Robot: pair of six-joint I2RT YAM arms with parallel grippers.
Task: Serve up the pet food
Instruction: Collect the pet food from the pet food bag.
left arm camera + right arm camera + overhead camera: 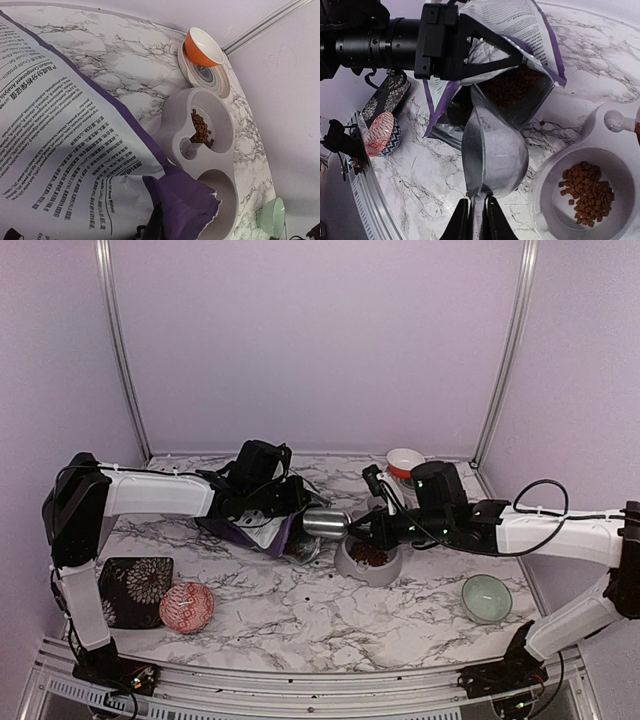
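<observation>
Dark-brown pet food (587, 192) lies as a small heap in each bowl of the grey feeder (555, 165); more pet food (512, 85) shows inside the open purple bag (540, 30). My right gripper (479, 220) is shut on the handle of a metal scoop (495, 145). The scoop's mouth points into the bag opening, and its inside is hidden. My left gripper (262, 500) is shut on the bag's edge and holds it open. In the left wrist view the bag (65, 140) covers its fingers, and the feeder (220, 165) with its pet food (201, 129) lies beyond.
An orange bowl (405, 462) on a grey plate stands at the back right. A green bowl (486, 597) sits front right. At the front left are a red patterned bowl (187, 606) and a dark floral mat (135, 590). Walls close the back and both sides.
</observation>
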